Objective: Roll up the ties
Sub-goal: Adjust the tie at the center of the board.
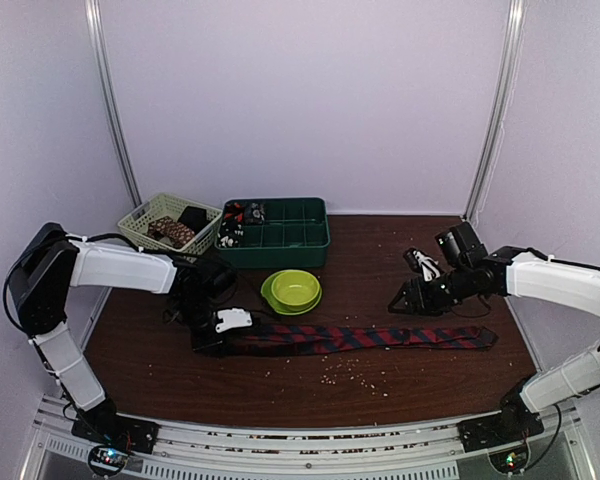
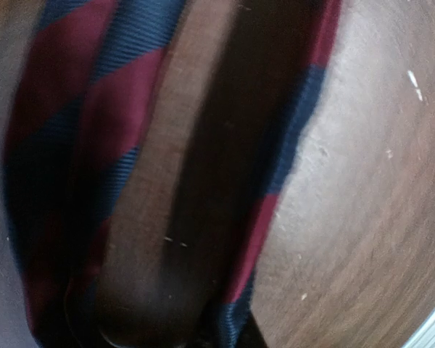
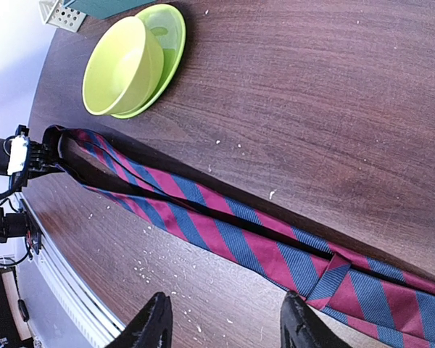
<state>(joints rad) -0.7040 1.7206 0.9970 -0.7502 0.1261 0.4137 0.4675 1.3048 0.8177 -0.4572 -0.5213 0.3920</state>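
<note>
Dark wood tabletop (image 1: 450, 385) under pale walls carries one red-and-navy striped tie (image 1: 380, 338), doubled lengthwise and stretched flat just in front of the green bowl (image 1: 292, 290). Its folded end lies to the bowl's left and its two tails reach well to the bowl's right.

The left hand (image 1: 220, 325) sits right at that folded end. Its own camera shows only fabric pressed close, but its fingers have closed on the cloth. The right hand (image 3: 228, 326) hovers above the tails to the right of the bowl, fingers apart and holding nothing.

The likeliest trouble is a crooked start. If the left hand has caught only one layer of the fold, the roll would probably wind skewed and telescope. With the tails unpinned, the whole tie may slide toward the left hand instead of rolling. A wide turn could also nudge the bowl.
</note>
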